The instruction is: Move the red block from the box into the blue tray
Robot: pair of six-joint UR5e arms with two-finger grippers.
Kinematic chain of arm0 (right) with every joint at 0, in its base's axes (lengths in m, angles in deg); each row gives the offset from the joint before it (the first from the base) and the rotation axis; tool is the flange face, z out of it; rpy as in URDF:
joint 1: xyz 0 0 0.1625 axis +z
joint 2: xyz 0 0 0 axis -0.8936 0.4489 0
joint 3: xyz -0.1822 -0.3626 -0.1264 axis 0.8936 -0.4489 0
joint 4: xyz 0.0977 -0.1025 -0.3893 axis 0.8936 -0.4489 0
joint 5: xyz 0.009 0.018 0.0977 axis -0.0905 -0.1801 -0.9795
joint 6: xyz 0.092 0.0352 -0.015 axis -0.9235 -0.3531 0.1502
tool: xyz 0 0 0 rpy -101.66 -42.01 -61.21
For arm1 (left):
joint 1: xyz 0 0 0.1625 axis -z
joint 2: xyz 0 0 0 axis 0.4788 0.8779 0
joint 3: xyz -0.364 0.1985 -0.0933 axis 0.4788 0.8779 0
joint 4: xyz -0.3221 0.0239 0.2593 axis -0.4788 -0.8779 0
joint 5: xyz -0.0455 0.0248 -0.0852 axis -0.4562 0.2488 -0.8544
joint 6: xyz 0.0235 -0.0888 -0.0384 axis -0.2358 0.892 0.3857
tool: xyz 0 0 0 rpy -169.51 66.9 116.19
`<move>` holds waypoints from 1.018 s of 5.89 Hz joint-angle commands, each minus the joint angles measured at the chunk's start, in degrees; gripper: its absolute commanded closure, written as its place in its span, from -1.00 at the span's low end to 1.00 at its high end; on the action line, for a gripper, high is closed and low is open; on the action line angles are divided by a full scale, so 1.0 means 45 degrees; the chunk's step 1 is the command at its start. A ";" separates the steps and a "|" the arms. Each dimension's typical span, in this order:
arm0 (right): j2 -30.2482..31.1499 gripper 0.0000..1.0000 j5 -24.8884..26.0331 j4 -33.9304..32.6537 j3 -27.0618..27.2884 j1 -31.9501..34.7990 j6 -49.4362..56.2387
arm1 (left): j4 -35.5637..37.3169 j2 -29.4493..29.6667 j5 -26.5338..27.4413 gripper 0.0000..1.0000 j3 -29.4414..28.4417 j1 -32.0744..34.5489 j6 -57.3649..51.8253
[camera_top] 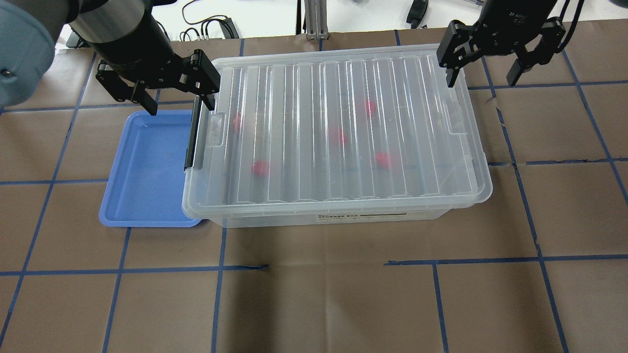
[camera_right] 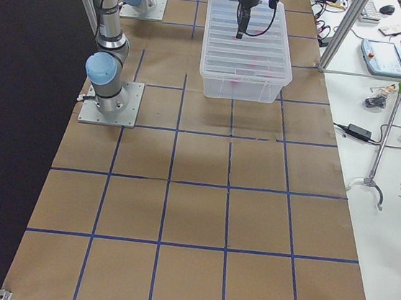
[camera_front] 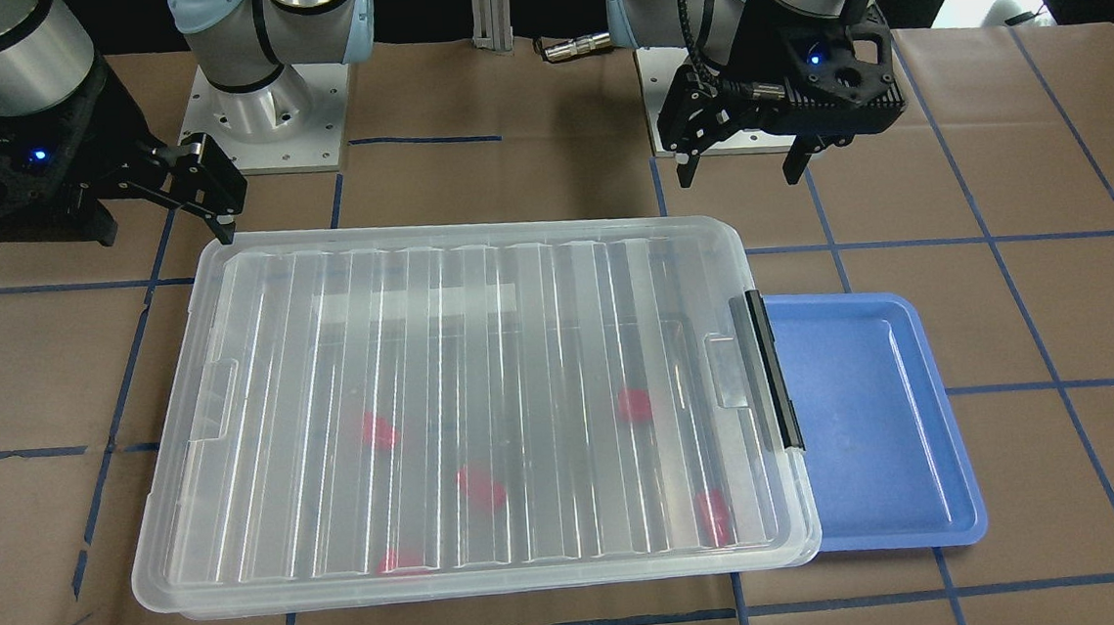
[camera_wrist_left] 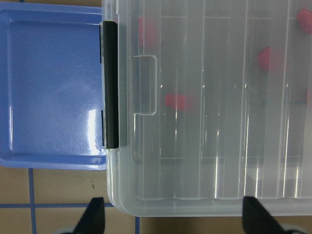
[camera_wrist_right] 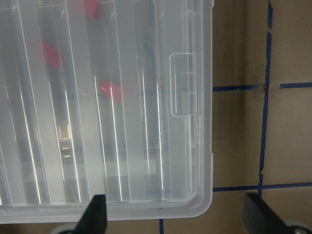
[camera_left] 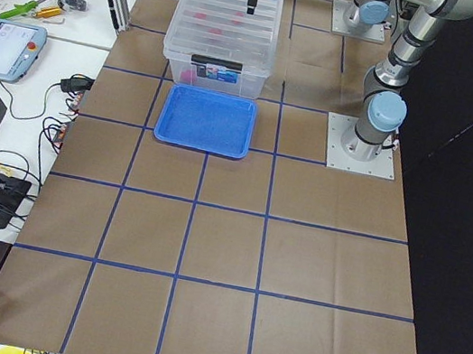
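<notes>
The lid [camera_front: 514, 257] covers the box [camera_front: 478, 578], red blocks [camera_front: 634, 403] inside, tray [camera_front: 868, 408] beside its clip [camera_front: 767, 371]. Both the left gripper [camera_front: 739, 177] and right gripper [camera_top: 482, 79] hang open; a latched clip could lift the whole box.

The box [camera_top: 294, 147] is clear, glossy ribbed plastic; the blue tray [camera_top: 147, 171] smooth shiny plastic; table cover [camera_top: 343, 304] perhaps matt paper.

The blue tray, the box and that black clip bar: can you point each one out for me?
blue tray [camera_top: 147, 166], overhead exterior view, bare floor near its middle.
box [camera_top: 299, 132], overhead exterior view, middle of its ribbed lid.
black clip bar [camera_front: 770, 371], exterior front-facing view, midway along the bar.
</notes>
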 commanded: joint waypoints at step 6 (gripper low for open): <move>-0.0158 -1.00 0.0115 -0.0176 0.0039 -0.0098 0.0910 | 0.0018 0.0112 -0.0058 -0.97 -0.0083 0.0000 0.0026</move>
